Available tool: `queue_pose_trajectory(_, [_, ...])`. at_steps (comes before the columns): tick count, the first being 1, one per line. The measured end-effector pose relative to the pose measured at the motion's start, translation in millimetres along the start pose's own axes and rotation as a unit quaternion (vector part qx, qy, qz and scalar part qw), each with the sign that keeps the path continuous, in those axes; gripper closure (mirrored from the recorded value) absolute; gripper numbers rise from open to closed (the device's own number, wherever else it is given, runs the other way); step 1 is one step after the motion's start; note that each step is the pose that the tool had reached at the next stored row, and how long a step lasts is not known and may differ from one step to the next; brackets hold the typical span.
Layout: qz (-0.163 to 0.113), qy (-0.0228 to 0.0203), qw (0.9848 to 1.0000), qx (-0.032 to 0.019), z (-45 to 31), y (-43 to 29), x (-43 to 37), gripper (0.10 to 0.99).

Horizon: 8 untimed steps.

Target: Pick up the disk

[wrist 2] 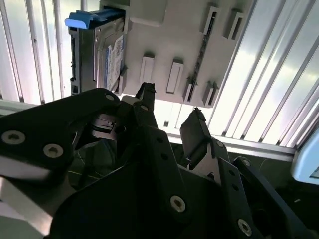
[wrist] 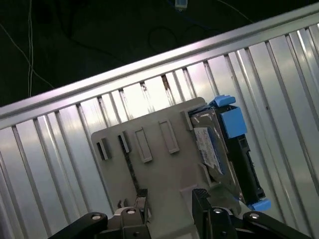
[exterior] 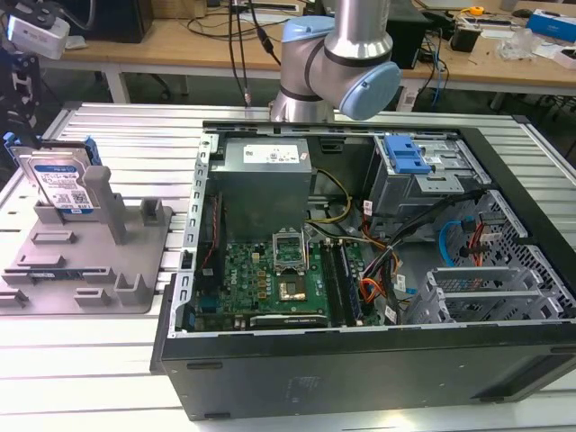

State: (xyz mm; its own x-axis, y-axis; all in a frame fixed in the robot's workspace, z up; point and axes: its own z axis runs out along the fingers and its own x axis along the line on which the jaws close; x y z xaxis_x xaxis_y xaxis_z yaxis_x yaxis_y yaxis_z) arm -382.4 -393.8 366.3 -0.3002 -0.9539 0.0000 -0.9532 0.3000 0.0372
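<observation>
Exterior view: we see the slatted table [exterior: 117,135], a grey fixture [exterior: 99,265] by its edge at the exterior view's left, the disk [exterior: 61,180] standing on edge at the fixture's corner. In the second wrist view our gripper [wrist 2: 170,102] hangs spread and empty, the disk [wrist 2: 107,55] beyond its jaws, off to one side.

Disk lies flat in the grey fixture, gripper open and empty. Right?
Not flat. The disk stands on edge in the fixture, as the exterior view shows. The gripper is open and empty.
</observation>
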Motion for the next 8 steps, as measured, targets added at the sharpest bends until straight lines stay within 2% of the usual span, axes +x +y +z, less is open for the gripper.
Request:
queue_pose_trajectory(3, [-0.031,0.0012,0.9995,0.0,0.5,0.0,0.0,0.604])
queue_pose_trajectory(5, [-0.059,0.0023,0.9982,0.0001,0.8,0.0,0.0,0.604])
queue_pose_trajectory(8, [-0.067,0.0028,0.9978,0.0003,0.8,0.1,-0.1,0.604])
